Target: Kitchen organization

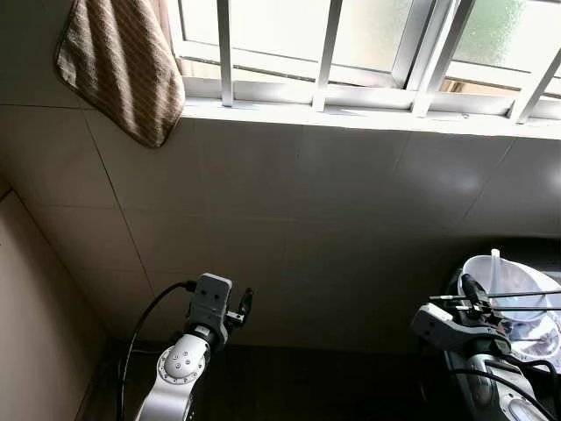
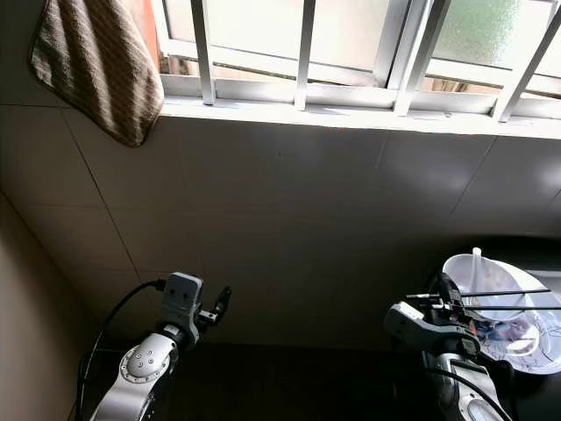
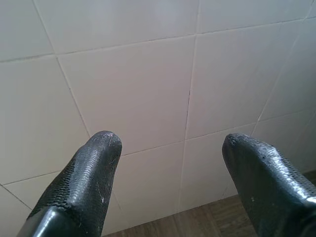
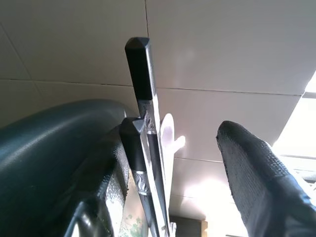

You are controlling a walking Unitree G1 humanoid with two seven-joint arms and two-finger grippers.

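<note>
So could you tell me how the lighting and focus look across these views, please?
Eye views: the window is blown out with glare, leaving the tiled wall and both arms dim but sharp. Left wrist view: evenly lit wall, left gripper crisp. Right wrist view: bright glare at one side; the chopsticks sit very close and dark, slightly soft.

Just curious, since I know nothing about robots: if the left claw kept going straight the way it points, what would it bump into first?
Most likely the tiled wall: the open left claw points straight at it, nothing between, though the depth is unclear.
</note>
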